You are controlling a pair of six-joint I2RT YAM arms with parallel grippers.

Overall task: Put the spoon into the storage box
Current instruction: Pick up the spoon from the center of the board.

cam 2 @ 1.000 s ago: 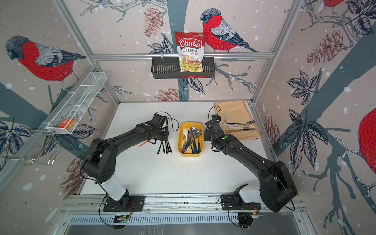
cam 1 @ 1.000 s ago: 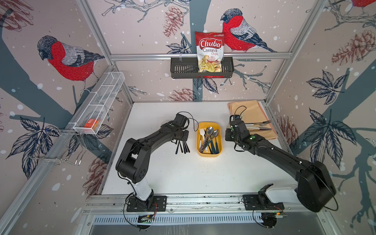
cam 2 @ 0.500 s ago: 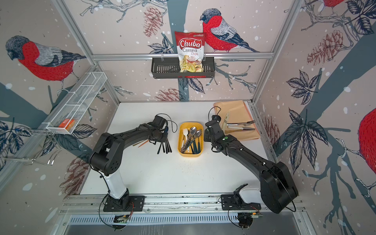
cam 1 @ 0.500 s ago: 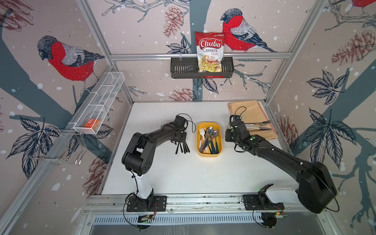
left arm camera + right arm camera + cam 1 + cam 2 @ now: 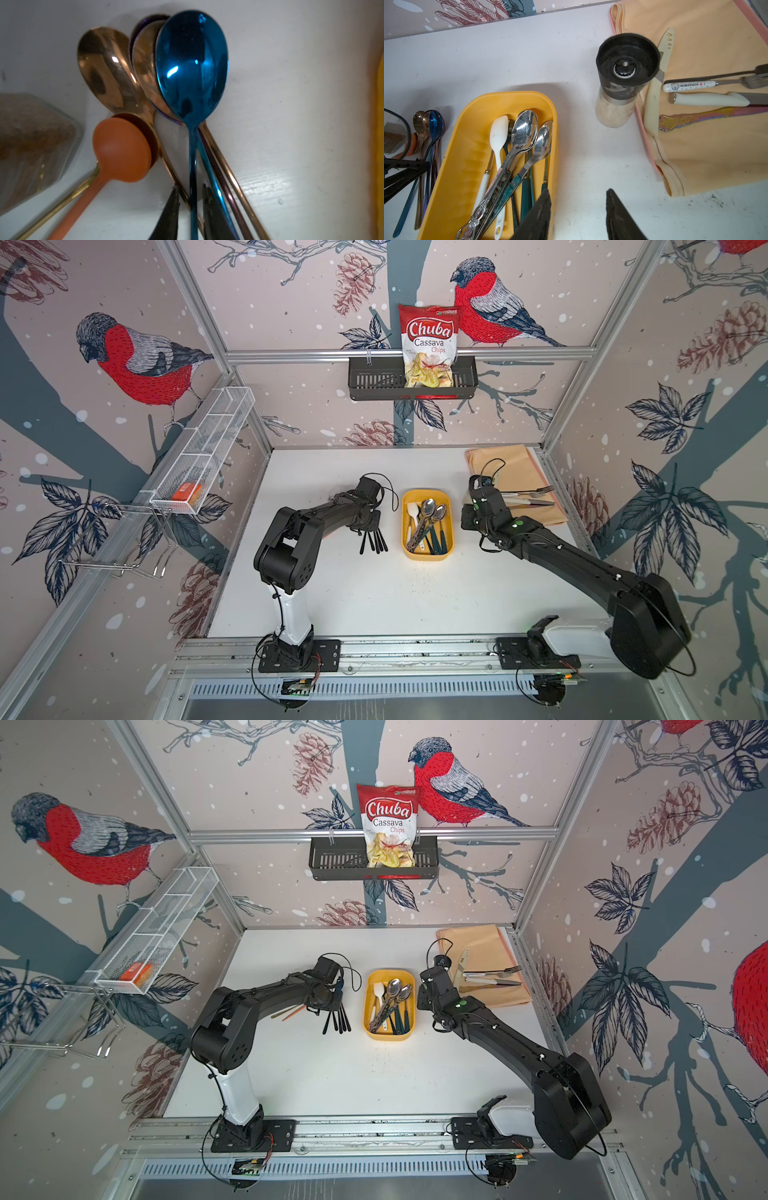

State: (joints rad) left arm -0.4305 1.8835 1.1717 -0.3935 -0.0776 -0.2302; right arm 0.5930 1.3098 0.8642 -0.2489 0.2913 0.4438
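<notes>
Spoons are what I am sorting, and a good share are already home: the yellow storage box (image 5: 467,133) holds two silver spoons (image 5: 527,128), a white spatula-like spoon (image 5: 498,133) and several dark-handled pieces, all lying lengthwise. What is left sits on the white table just beside the box, on my left arm's side: a blue spoon (image 5: 191,66) on top of a fanned stack of copper-coloured spoons (image 5: 104,68), with an orange spoon (image 5: 122,149) beside them and a glass jar (image 5: 31,145) near that. The spoons' own handles show as dark sticks at the front of the pile in both top views.

My left gripper (image 5: 190,209) is down low over that pile, and the blue spoon's thin handle runs right between my two dark fingertips (image 5: 169,212). They stand a narrow way apart with a sliver of gap either side of the handle, so I judge I do not have it clamped. My left arm reaches forward from its base with the elbow bent, wrist folded down over the spoons.

My right gripper (image 5: 578,216) hangs moderately parted and empty above the table between the box and a black-capped grinder (image 5: 623,83), which stands at the edge of the peach cloth (image 5: 716,145) carrying knives and forks. That arm stretches long and low from its base.

Still to do, I reckon: close on the blue handle, lift it, carry it over the wall.
</notes>
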